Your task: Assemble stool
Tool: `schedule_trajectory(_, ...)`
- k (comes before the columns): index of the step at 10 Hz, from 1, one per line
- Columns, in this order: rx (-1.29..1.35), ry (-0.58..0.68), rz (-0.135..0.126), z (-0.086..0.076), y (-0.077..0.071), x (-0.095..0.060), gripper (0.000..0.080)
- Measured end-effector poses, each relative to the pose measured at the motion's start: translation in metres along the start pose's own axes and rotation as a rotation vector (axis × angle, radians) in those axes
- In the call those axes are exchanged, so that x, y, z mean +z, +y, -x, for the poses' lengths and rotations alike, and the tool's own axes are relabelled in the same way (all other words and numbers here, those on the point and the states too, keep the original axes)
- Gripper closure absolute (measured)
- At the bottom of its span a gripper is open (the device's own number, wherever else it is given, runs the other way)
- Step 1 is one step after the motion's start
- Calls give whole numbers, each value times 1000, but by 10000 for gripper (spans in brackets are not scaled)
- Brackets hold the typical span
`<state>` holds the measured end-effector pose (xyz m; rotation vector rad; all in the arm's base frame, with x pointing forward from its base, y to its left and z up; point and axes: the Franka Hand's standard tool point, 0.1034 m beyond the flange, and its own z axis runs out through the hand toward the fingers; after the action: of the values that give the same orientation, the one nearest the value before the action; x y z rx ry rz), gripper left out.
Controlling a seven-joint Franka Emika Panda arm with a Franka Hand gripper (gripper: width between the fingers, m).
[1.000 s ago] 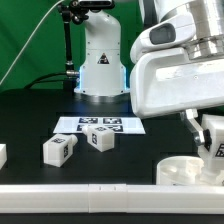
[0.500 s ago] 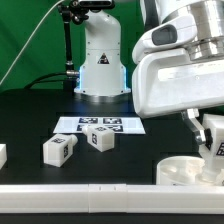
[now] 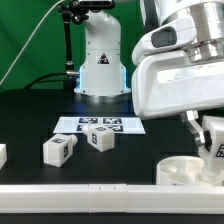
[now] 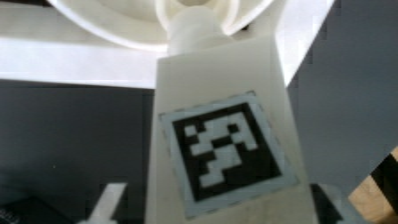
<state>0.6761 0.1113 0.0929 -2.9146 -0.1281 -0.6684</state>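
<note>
In the exterior view, the tool (image 3: 204, 127) is seen low at the exterior view's right, closed on a white leg (image 3: 213, 139) whose tag is turned toward the camera. The round seat (image 3: 184, 171) lies on the black table (image 3: 30, 125) just below that leg. Two loose legs (image 3: 58, 150) (image 3: 100, 138) are set near each other, in front of the marker board (image 3: 102, 123).

In the wrist view, the leg (image 4: 214, 100) is gripped between the tool's (image 4: 217, 196) fingers, and its tag is plainly shown. Its far end is seen over the seat (image 4: 125, 25); whether the two touch cannot be told.
</note>
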Motion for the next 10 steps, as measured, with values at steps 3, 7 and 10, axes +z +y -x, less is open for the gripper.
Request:
schedule_trajectory(3, 0, -3, 1, 3, 1, -1, 474)
schedule_trajectory(7, -3, 1, 3, 4, 2, 1, 474)
schedule_trajectory(10, -7, -1, 6, 5, 6, 2, 474)
